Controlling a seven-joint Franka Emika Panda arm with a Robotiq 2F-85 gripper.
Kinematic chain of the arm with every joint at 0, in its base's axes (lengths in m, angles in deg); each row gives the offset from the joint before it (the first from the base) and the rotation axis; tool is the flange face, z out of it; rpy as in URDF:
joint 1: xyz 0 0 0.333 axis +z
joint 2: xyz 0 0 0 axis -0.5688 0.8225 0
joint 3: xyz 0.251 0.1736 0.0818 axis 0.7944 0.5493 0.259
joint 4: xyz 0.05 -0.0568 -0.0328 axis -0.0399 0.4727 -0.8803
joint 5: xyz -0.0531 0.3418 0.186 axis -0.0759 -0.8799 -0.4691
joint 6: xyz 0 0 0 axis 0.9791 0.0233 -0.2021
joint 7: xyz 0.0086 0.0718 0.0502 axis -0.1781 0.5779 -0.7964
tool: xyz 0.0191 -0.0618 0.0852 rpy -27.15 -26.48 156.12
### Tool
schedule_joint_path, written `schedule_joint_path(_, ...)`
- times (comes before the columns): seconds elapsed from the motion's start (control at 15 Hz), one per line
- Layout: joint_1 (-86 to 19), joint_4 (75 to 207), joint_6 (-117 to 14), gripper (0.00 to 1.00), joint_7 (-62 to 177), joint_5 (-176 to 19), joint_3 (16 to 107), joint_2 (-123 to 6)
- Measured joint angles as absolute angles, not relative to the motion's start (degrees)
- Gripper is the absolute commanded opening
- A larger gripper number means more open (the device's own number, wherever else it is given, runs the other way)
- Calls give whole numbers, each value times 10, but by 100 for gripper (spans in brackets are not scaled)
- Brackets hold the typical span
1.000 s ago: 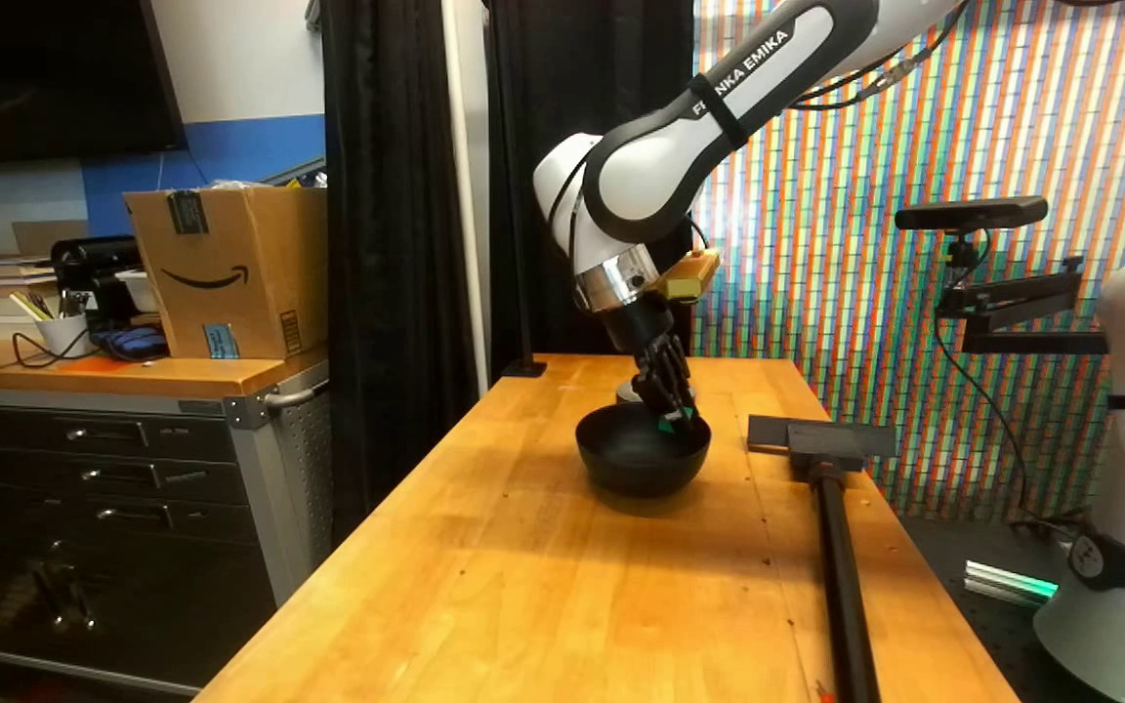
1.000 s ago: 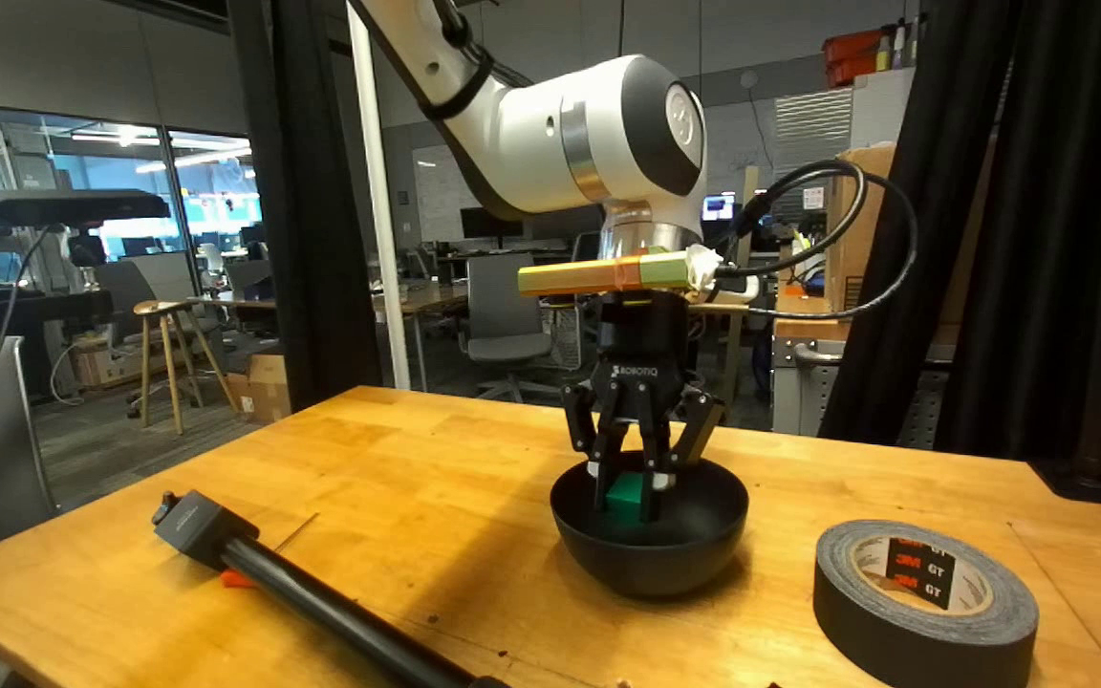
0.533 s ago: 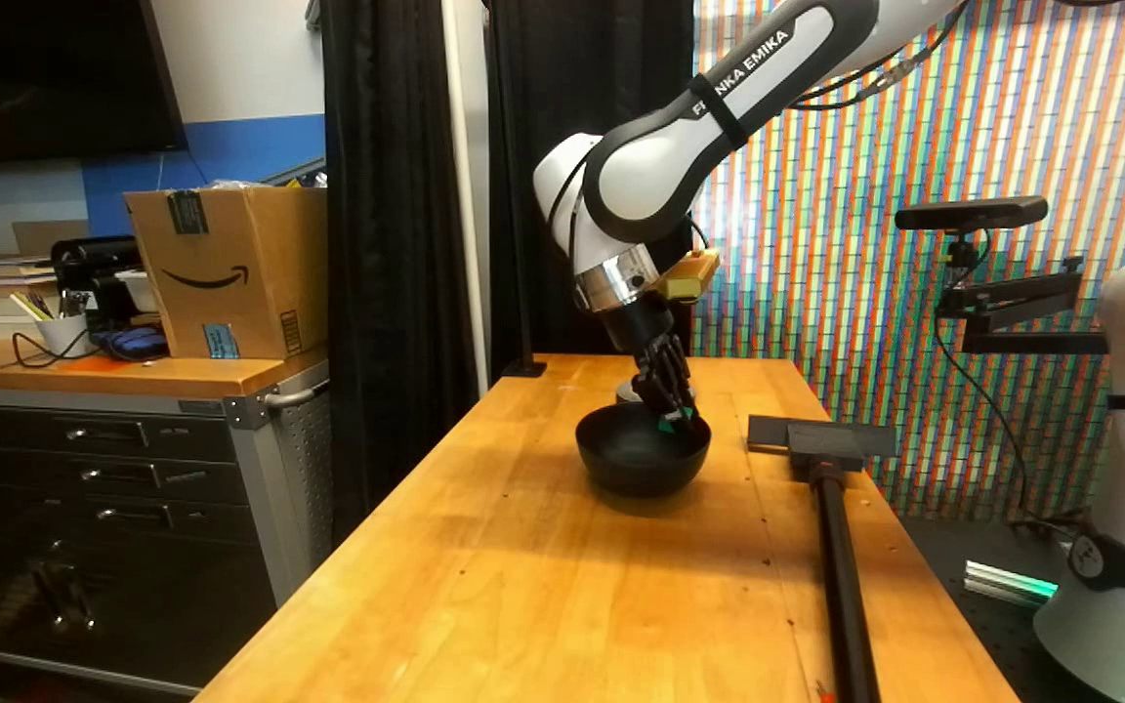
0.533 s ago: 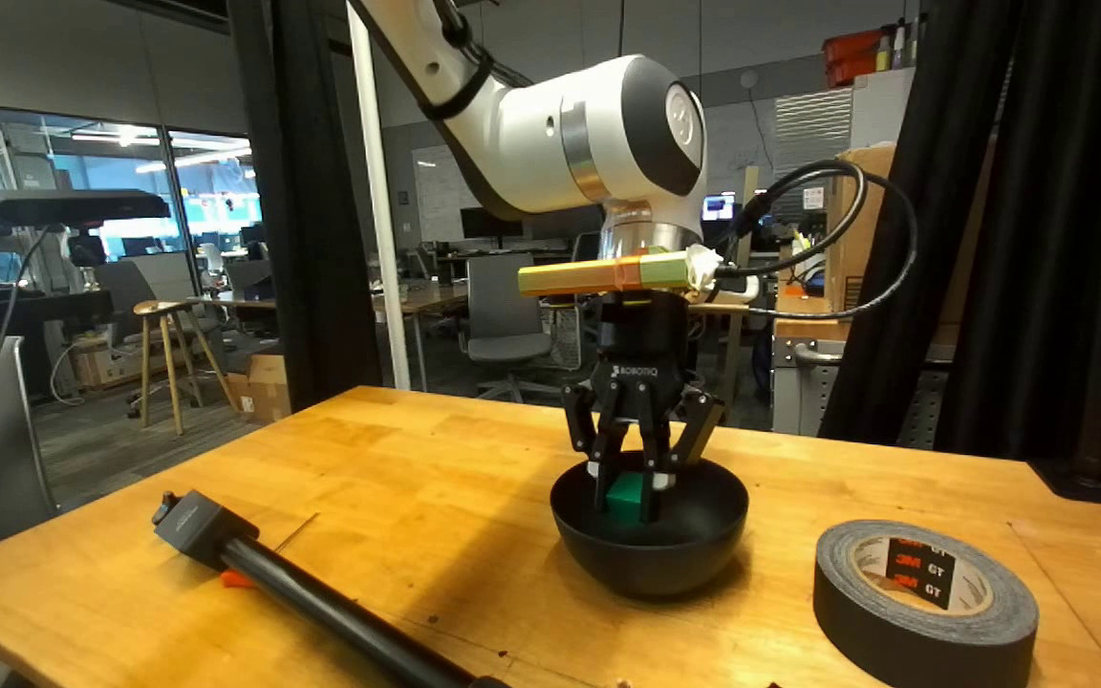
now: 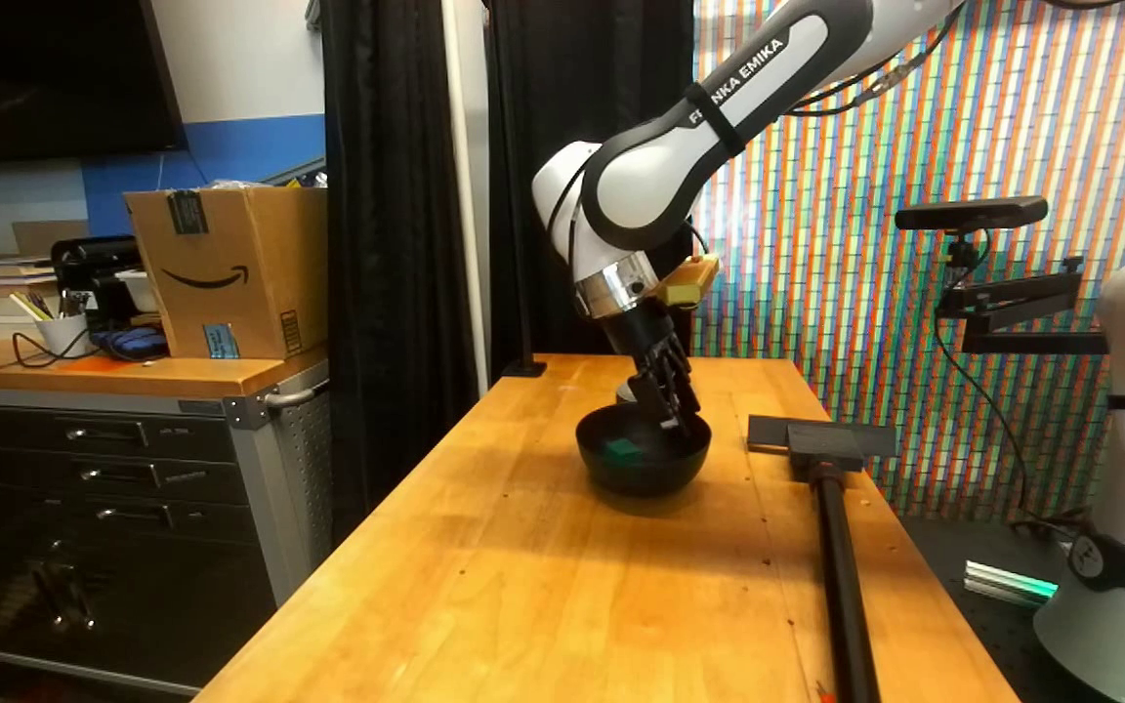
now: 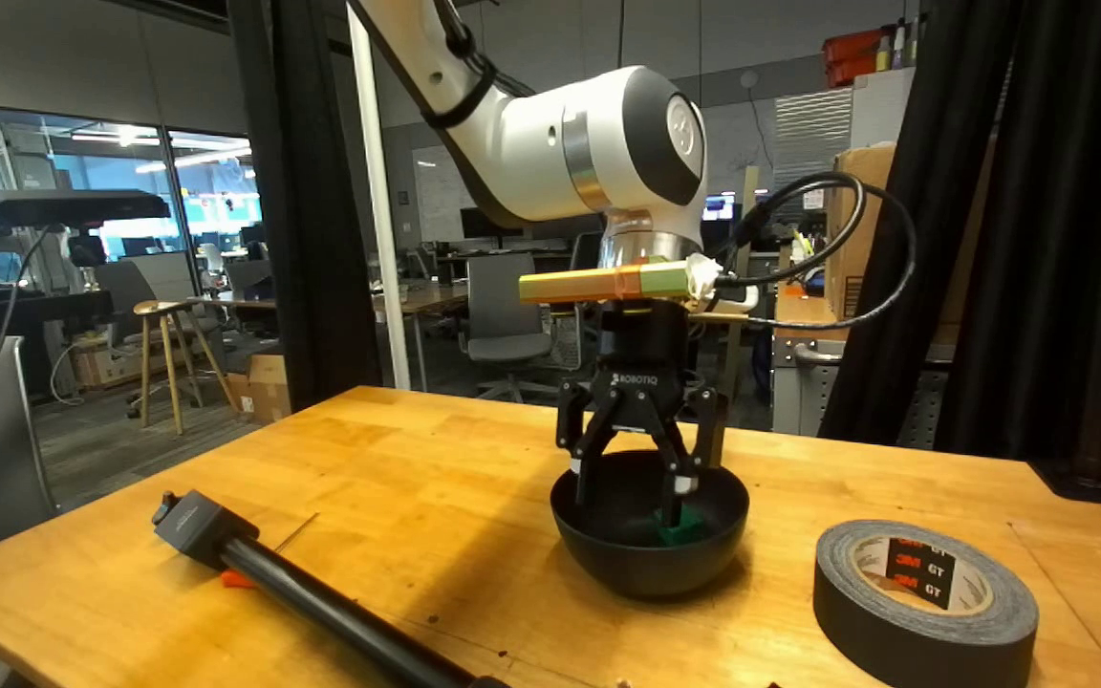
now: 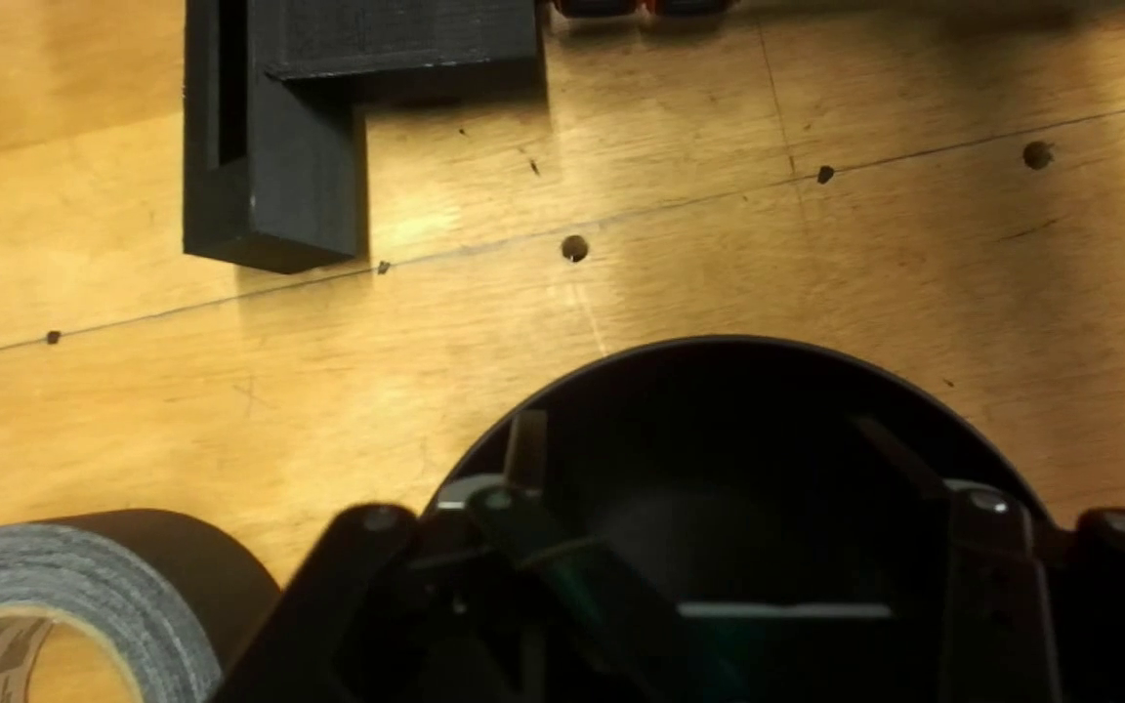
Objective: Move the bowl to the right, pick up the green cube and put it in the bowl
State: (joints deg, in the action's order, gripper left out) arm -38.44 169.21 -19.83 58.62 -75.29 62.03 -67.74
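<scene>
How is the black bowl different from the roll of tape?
The bowl has the green cube inside; the tape roll has a hole you can see the table through. The bowl is plain black; the tape roll has a gray top. The bowl flares toward its rim; the tape roll goes straight up. Both are round and sit on the table.

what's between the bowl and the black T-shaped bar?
Just bare wooden tabletop with a small hole in it; the wrist view shows that stretch between bowl and black T-shaped bar.
</scene>
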Motion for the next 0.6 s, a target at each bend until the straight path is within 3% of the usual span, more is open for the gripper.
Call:
schedule_joint_path(0.13, -384, 1692, -198, 98, 586, -753, 620, -675)
schedule_joint_path(0.2, -384, 1692, -198, 100, 586, -753, 620, -675)
schedule_joint_path(0.6, -384, 1692, -198, 99, 586, -753, 620, -675)
